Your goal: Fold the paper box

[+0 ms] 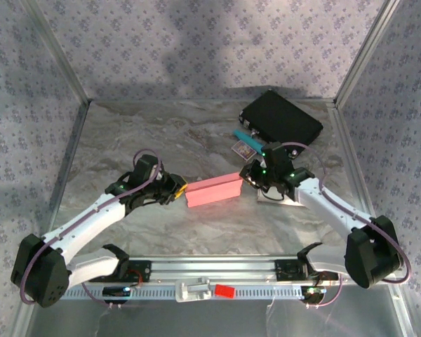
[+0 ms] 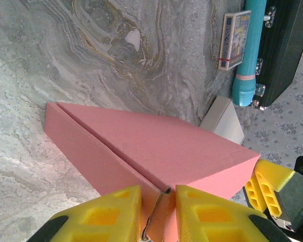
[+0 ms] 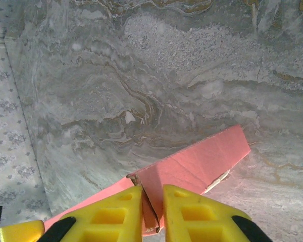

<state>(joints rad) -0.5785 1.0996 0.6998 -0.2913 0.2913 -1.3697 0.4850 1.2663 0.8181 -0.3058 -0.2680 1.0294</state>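
Grey marbled table (image 1: 161,140) carries pink partly folded paper box (image 1: 214,189), long axis left-right; left claw (image 2: 159,196) and right claw (image 3: 152,196) pinch its ends.

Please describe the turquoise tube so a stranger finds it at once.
Find the black case at the far right of the table. The turquoise tube lies along its side, next to a small card pack. Nothing else is long, round and turquoise.
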